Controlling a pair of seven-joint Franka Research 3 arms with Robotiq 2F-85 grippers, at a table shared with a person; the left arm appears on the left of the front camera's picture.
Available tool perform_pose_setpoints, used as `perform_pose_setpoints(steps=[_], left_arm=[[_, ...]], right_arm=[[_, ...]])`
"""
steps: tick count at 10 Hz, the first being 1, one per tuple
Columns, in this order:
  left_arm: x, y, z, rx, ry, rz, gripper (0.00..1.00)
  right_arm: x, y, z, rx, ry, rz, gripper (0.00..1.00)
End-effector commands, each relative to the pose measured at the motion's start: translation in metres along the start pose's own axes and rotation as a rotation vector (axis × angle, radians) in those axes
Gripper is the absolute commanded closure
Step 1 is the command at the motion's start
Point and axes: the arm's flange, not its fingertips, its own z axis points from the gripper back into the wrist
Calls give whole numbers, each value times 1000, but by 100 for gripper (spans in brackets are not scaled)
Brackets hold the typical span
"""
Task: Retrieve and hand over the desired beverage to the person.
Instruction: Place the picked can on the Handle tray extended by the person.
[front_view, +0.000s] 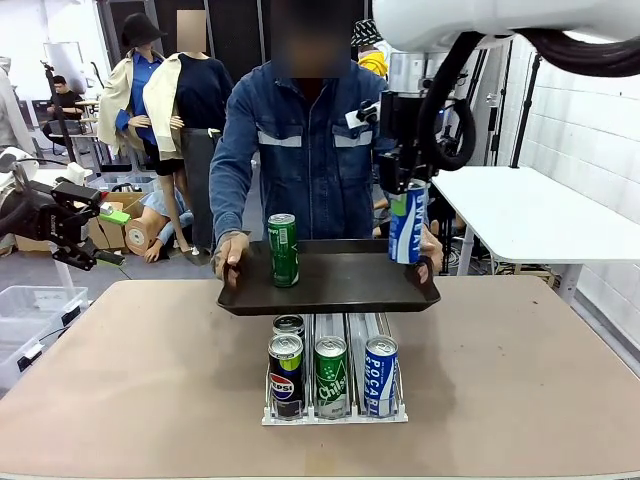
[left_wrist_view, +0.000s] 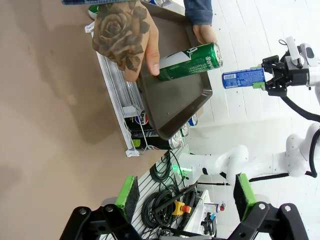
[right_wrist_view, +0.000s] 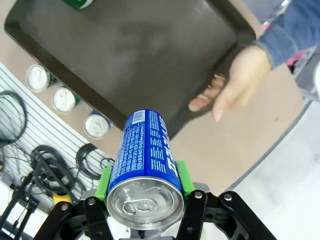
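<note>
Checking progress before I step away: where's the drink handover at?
Done: green can stands on the tray the person holds. In hand: right gripper holds a blue can above the tray's right end. Left: set it down, release.

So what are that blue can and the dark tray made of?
The blue can looks like aluminium: a bare silvery lid with a pull tab, and a glossy printed side. The tray is probably matte dark plastic, with a dull sheen and rounded moulded rim, though coated metal is possible.
</note>
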Motion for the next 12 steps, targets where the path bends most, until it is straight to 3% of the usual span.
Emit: perform_pose_setpoints(steps=[1,7,12], left_arm=[[0,-2,1,-1,-6,-3,0],[0,-2,1,-1,-6,-3,0],[0,-2,1,-1,-6,-3,0]], right_arm=[[23,8,3,-13,3,-9,100],[75,28,-44,-69,-41,-144,100],[98,6,-62,-33,-48,-249,100]])
